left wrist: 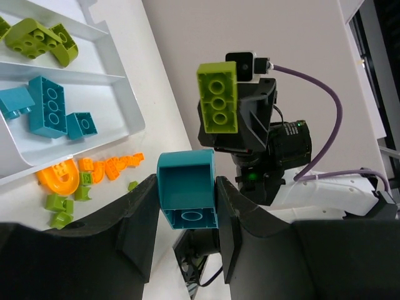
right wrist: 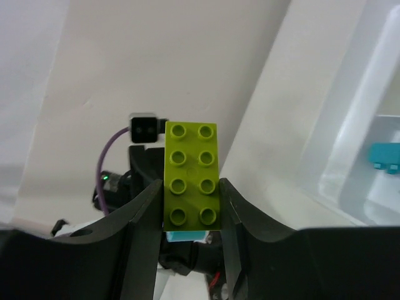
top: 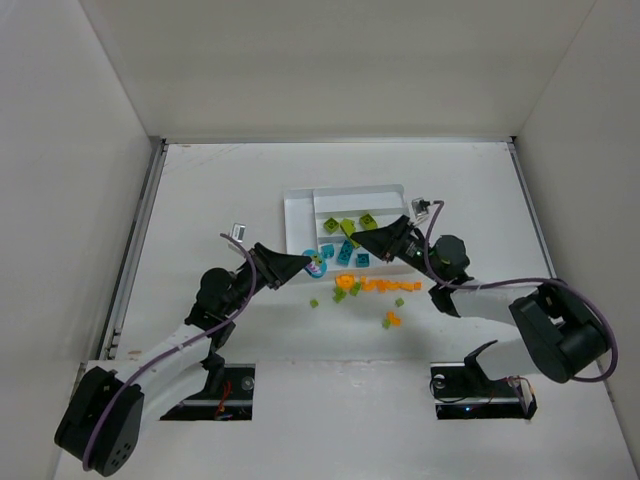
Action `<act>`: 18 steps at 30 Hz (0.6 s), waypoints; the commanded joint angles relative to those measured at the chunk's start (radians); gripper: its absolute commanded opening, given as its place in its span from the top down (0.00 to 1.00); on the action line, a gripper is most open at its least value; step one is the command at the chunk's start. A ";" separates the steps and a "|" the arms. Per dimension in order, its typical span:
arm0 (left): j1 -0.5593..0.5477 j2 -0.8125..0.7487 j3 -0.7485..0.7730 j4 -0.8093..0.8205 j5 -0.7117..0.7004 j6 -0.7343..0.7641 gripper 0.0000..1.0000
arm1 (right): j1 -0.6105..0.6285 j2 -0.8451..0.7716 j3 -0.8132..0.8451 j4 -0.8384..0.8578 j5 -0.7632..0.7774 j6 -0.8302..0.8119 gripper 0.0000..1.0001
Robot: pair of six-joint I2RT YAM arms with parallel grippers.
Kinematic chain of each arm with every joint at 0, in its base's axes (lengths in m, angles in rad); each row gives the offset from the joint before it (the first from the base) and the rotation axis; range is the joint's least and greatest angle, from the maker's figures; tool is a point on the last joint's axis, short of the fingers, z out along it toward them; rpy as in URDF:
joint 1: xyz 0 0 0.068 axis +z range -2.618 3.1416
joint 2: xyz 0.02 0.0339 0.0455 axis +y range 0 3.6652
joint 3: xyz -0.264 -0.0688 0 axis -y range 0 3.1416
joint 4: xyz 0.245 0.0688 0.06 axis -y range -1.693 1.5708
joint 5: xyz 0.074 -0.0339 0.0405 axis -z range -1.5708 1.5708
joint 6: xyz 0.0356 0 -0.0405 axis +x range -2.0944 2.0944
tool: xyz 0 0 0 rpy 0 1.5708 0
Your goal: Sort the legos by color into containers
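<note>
My left gripper [left wrist: 186,219] is shut on a teal-blue brick [left wrist: 187,187] and holds it above the table, over the near left corner of the white tray [top: 345,190]. It also shows in the top view [top: 308,266]. My right gripper [right wrist: 190,206] is shut on a long lime green brick [right wrist: 191,174], which also shows in the left wrist view [left wrist: 218,97]. In the top view the right gripper [top: 360,236] is over the tray's near part. The two grippers face each other. The tray holds lime bricks [left wrist: 37,40] in one section and teal bricks [left wrist: 47,106] in the section beside it.
Orange bricks [top: 380,286] and small lime bricks [top: 340,294] lie loose on the table in front of the tray, between the two arms. White walls enclose the table on three sides.
</note>
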 commanded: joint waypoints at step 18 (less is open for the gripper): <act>-0.091 0.242 0.132 0.022 -0.152 0.170 0.80 | -0.041 0.109 0.506 -1.194 0.648 -0.584 0.63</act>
